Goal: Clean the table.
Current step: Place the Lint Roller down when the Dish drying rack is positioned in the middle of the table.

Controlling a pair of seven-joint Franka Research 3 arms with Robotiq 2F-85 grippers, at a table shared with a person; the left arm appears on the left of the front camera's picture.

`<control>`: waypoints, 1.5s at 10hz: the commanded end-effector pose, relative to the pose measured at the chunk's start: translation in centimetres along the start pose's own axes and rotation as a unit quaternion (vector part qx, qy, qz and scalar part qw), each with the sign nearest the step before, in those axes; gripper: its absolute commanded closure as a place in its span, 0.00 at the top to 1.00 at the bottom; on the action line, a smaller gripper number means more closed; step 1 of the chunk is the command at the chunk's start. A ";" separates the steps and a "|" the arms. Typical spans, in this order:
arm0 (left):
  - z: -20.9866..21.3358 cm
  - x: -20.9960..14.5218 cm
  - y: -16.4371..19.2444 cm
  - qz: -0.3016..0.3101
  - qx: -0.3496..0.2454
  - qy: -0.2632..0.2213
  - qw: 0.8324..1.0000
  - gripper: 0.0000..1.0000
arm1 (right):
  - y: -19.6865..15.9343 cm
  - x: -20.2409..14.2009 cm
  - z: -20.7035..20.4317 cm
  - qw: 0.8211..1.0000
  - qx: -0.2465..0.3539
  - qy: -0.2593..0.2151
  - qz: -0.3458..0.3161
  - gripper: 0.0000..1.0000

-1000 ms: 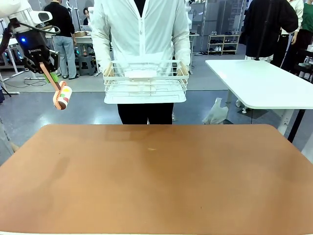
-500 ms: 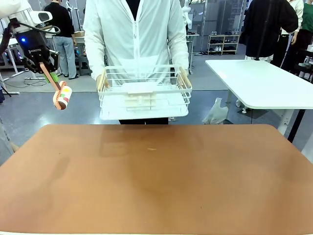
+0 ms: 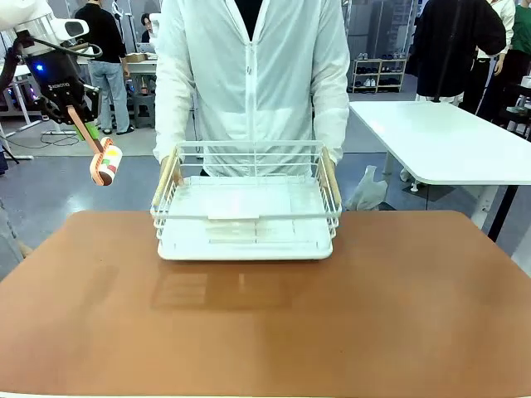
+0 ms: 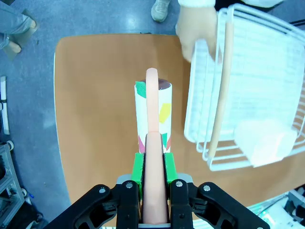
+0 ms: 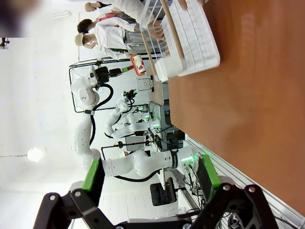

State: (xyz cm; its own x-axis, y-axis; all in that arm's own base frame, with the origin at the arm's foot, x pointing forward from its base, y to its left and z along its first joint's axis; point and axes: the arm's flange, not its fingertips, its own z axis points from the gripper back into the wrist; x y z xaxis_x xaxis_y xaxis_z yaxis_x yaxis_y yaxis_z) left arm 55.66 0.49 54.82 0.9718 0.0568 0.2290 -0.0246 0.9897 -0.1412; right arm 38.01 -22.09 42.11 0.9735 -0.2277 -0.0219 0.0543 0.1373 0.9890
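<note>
The reddish-brown table (image 3: pixel 265 332) spreads across the foreground. My left gripper (image 3: pixel 73 106) hangs high beyond its far left corner, shut on the salmon handle of a lint roller (image 3: pixel 105 163) whose white head carries coloured patches. In the left wrist view the roller (image 4: pixel 152 109) points out from the left gripper (image 4: pixel 153 167) over the table (image 4: pixel 90 119). A person holds a white wire basket (image 3: pixel 249 148) by both wooden handles, low over the table's far middle; I cannot tell whether it rests there. My right gripper (image 5: pixel 150 181) is open and holds nothing, beside the table (image 5: pixel 252 105).
A white tray and a pale block (image 4: pixel 264 140) lie in the basket (image 4: pixel 248 71), with the person's hand (image 4: pixel 195 26) on its rim. A white table (image 3: pixel 440 141) stands at the far right, and a white bag (image 3: pixel 367 191) lies on the floor beside it. People stand farther back.
The person has lowered the basket from chest height down to the table's far middle and stepped closer. My left gripper and the roller have stayed still.
</note>
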 end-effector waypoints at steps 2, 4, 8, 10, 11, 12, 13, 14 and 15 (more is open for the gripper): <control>0.2 0.0 0.2 -0.004 0.005 -0.001 1.000 0.21 | 0.3 0.0 0.0 1.000 -0.003 -0.001 -0.002 1.00; 0.2 0.0 0.2 -0.004 0.005 -0.001 1.000 0.21 | 0.3 0.0 0.0 1.000 -0.003 -0.001 -0.002 1.00; 0.2 0.0 0.2 -0.004 0.005 -0.001 1.000 0.21 | 0.3 0.0 0.0 1.000 -0.003 -0.001 -0.002 1.00; 0.2 0.0 0.2 -0.004 0.005 -0.001 1.000 0.21 | 0.3 0.0 0.0 1.000 -0.003 -0.001 -0.002 1.00; 0.2 0.0 0.2 -0.004 0.005 -0.001 1.000 0.21 | 0.3 0.0 0.0 1.000 -0.003 -0.001 -0.002 1.00; 0.2 0.0 0.2 -0.004 0.005 -0.001 1.000 0.21 | 0.3 0.0 0.0 1.000 -0.003 -0.001 -0.002 1.00; 0.2 0.0 0.2 -0.004 0.005 -0.001 1.000 0.21 | 0.3 0.0 0.0 1.000 -0.003 -0.001 -0.002 1.00; 0.2 0.0 0.2 -0.004 0.005 -0.001 1.000 0.21 | 0.3 0.0 0.0 1.000 -0.003 -0.001 -0.002 1.00; 0.2 0.0 0.2 -0.004 0.005 -0.001 1.000 0.21 | 0.3 0.0 0.0 1.000 -0.003 -0.001 -0.002 1.00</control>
State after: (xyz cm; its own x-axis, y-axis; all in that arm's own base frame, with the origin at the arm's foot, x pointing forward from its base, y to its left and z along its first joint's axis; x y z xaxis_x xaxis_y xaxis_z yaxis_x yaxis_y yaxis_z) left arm 55.66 0.49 54.83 0.9718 0.0568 0.2290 -0.0246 0.9897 -0.1411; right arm 38.01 -22.09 42.11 0.9735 -0.2277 -0.0219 0.0543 0.1373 0.9890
